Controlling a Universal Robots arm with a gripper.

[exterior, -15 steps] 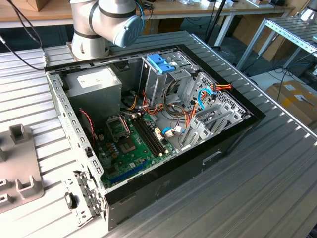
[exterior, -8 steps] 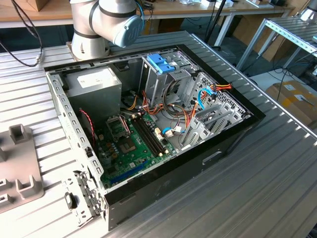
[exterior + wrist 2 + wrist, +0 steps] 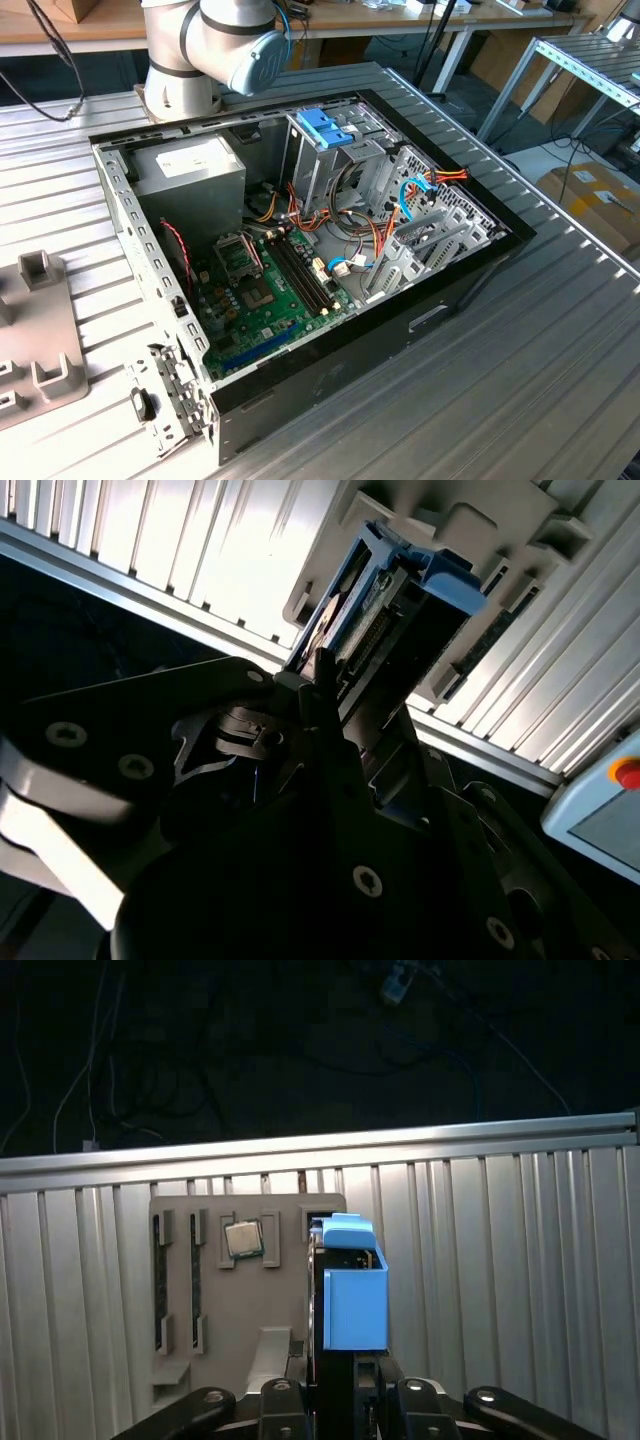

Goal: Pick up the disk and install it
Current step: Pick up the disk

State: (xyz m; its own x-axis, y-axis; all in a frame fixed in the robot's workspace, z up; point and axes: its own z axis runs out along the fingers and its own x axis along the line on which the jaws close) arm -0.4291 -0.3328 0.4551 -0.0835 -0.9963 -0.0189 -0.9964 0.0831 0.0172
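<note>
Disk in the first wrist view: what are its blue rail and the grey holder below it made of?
The disk's blue rail looks like moulded plastic: even, matte colour, rounded corners. The grey holder looks like plastic too: dull, uniform surface with formed slots.

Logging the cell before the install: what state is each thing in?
Computer case: on its side, open, side panel off.
Disk: held in the hand, outside the case.
Processor chip: flat in a holder pocket.
Hand: closed on the disk.
</note>
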